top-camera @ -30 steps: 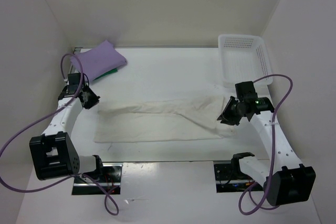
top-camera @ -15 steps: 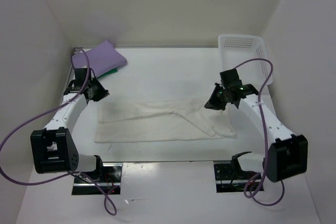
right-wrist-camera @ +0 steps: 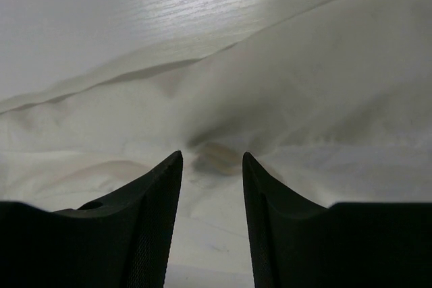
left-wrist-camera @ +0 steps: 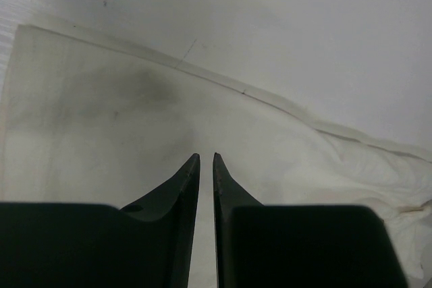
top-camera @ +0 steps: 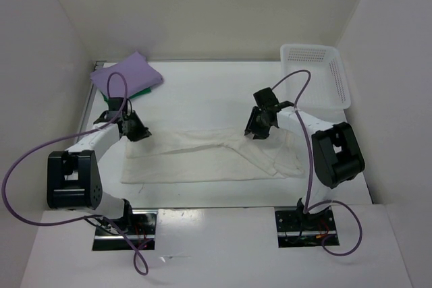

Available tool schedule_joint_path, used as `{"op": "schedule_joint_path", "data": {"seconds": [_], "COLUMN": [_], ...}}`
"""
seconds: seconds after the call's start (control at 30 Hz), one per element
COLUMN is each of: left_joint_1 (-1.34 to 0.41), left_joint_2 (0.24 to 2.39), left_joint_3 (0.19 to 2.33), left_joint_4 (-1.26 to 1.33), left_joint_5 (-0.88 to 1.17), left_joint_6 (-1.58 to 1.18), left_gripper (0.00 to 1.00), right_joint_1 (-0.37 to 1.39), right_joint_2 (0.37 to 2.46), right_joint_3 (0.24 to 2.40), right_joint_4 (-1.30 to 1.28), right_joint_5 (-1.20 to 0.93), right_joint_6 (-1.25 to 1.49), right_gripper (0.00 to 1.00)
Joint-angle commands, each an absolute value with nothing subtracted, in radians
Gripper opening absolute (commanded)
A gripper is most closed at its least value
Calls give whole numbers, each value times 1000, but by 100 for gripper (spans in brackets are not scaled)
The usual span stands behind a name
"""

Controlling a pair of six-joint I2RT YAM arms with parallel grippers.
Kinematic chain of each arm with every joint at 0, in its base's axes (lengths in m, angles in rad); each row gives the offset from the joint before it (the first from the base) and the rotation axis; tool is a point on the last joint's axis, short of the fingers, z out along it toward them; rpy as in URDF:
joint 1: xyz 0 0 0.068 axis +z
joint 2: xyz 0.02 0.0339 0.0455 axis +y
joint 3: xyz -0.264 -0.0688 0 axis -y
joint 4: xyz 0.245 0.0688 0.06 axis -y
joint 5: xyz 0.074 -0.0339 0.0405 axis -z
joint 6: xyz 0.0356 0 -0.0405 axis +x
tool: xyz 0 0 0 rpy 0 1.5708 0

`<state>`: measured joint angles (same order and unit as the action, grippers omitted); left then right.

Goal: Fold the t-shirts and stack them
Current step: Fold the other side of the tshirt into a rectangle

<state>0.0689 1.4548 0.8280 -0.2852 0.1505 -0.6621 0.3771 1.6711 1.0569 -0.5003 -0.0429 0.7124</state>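
Moved inward over the one cream shirt (top-camera: 196, 163): right gripper (right-wrist-camera: 211, 156) spread, left gripper (left-wrist-camera: 206, 156) nearly closed.

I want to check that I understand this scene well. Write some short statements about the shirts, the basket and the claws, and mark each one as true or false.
1. The lavender shirt lies on top of the green shirt. True.
2. The cream shirt lies inside the basket. False: it is spread on the table, outside the basket.
3. The right claw is open over the cream shirt. True.
4. The left claw holds the lavender shirt. False: it is over the left end of the cream shirt, apart from the lavender one.
5. The basket stands in the far left corner. False: it stands in the far right corner.
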Motion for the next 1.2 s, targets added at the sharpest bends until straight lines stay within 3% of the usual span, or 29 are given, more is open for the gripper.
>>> {"op": "schedule_joint_path", "data": {"seconds": [0.0, 0.17, 0.23, 0.47, 0.63, 1.0, 1.17], "left_joint_1": [63, 63, 63, 63, 63, 63, 63], "left_joint_2": [1459, 1459, 1459, 1450, 1450, 1440, 1440], "left_joint_3": [825, 816, 816, 807, 807, 807, 807], "left_joint_4": [-230, -221, -221, -212, -212, -202, -202], "left_joint_5": [173, 173, 173, 173, 173, 173, 173], "left_joint_6": [-672, -672, -672, -672, -672, -672, -672], "left_gripper": [20, 20, 20, 20, 20, 20, 20], "right_joint_1": [376, 397, 407, 439, 439, 477, 511], "right_joint_2": [1696, 1735, 1735, 1651, 1651, 1623, 1594], "right_joint_3": [1101, 1138, 1147, 1085, 1072, 1052, 1020], "right_joint_4": [-417, -417, -433, -463, -474, -523, -543], "right_joint_5": [12, -17, -17, -17, -17, -61, -86], "right_joint_6": [699, 699, 699, 732, 732, 732, 732], "right_gripper": [47, 46, 37, 37, 43, 9, 3]}}
